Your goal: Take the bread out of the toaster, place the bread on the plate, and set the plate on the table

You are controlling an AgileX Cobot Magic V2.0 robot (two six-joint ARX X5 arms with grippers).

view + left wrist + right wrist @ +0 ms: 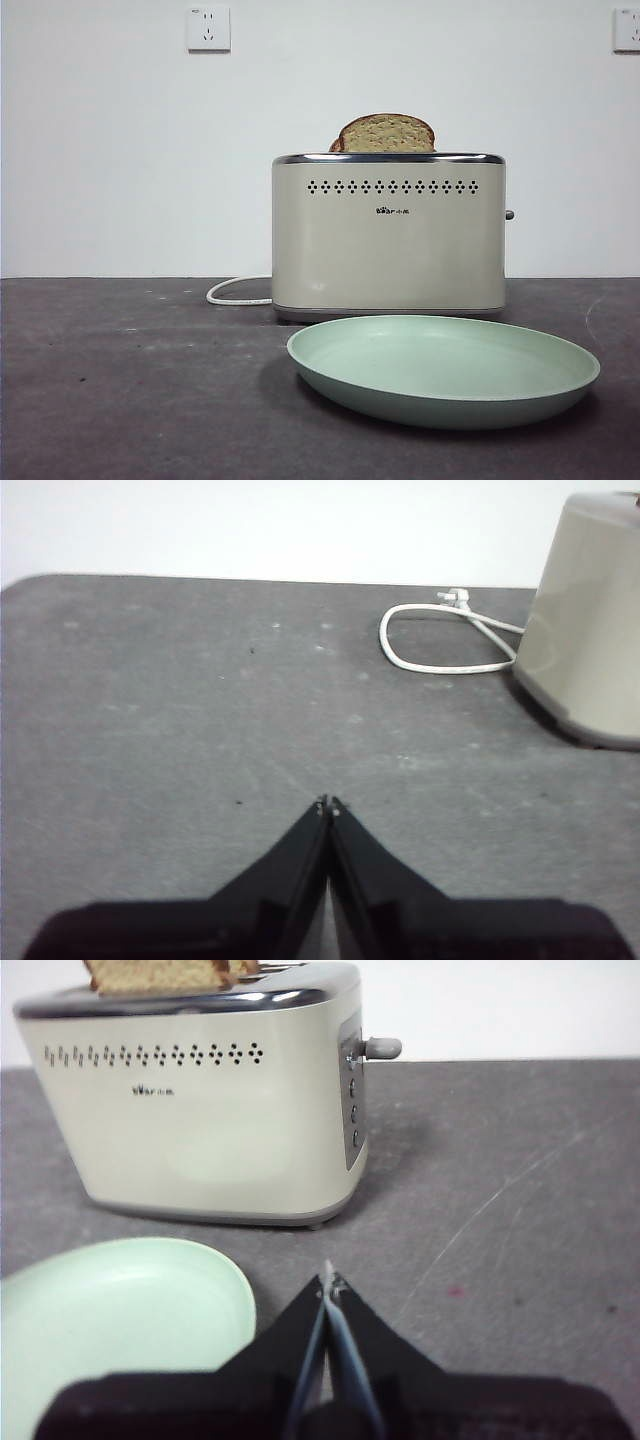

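Left gripper [327, 805] is fully closed, holding nothing above the tabletop [200, 730]. Right gripper [328, 1282] is likewise closed and empty, with the plate [120, 1305] at its 9 o'clock.

Count on the table [120, 400]: one toaster [388, 240], one plate [443, 370], one white cord [235, 293]. Two bread slices in the toaster: one large bread [388, 134], one smaller slice [337, 145] behind it. Two wall sockets [208, 28]; two grippers, left [328, 805] and right [328, 1282].

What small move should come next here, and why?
Probably lift the right gripper toward the bread and open its jaws: the slice still stands in the toaster, the plate lies bare, and both grippers sit shut, low over the table.
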